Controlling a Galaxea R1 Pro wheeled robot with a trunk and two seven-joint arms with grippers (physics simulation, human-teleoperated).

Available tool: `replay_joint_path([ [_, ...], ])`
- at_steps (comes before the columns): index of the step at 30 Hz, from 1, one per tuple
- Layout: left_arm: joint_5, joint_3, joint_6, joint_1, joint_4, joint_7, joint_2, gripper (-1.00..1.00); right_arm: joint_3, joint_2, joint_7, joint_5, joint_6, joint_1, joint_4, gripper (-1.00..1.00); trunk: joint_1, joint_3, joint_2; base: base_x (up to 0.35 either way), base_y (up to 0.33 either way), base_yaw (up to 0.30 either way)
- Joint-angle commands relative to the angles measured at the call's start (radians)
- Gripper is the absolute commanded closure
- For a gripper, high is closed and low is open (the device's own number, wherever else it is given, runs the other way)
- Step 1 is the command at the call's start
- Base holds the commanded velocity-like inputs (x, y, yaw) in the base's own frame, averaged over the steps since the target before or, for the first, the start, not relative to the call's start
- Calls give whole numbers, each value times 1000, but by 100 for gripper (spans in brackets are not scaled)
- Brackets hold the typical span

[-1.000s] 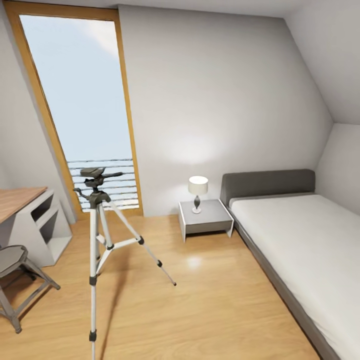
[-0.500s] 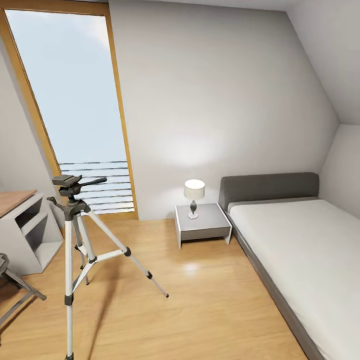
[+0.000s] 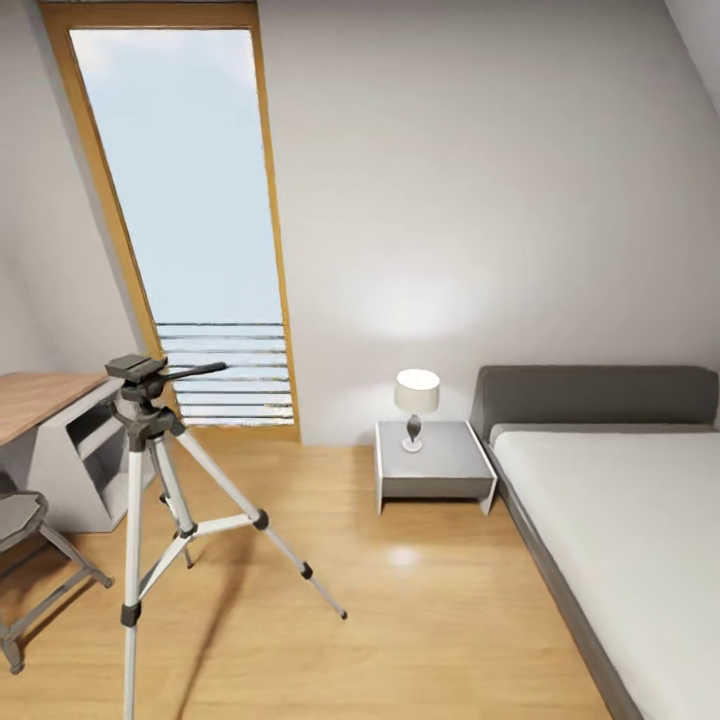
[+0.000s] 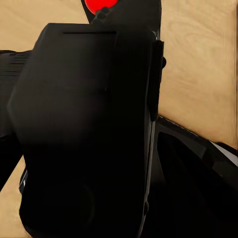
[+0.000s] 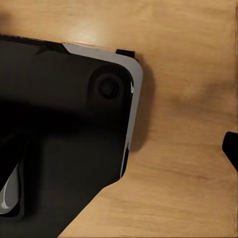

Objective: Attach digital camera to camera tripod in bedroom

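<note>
Camera tripod (image 3: 150, 480): lower left of the head view, upright on the wood plank floor (image 3: 420, 620); long axis vertical; three silver legs splayed, one running to the lower right, one straight down and cut off by the bottom edge, one partly hidden behind; black head on top with the pan handle pointing right, toward the window (image 3: 190, 200); mounting plate bare.

Digital camera (image 4: 89, 134): large and dark in the centre of the left wrist view, long axis running top to bottom of that frame; red button (image 4: 101, 5) at the top edge, cut off; lens and facing hard to make out in shadow; wood floor behind it.

Left gripper: fingers not distinguishable from the black shapes around the camera; grip cannot be told.

Right gripper: fingers not made out in the right wrist view; state cannot be told; a dark robot base panel (image 5: 59, 134) with a pale rim over wood floor.

Surroundings, head view: desk (image 3: 50, 400) and grey stool (image 3: 25, 520) at the left edge, both cut off; nightstand (image 3: 435, 470) with lamp (image 3: 416, 395) centre; bed (image 3: 620, 520) at right, cut off.
</note>
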Motion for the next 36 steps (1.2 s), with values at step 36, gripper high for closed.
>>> replay_joint_path([
  [36, 10, -7, -11, -1, 0, 6, 5, 100, -9, -2, 2, 9, -6, -1, 3, -100, 1, -2, -2, 171, -91, 275],
])
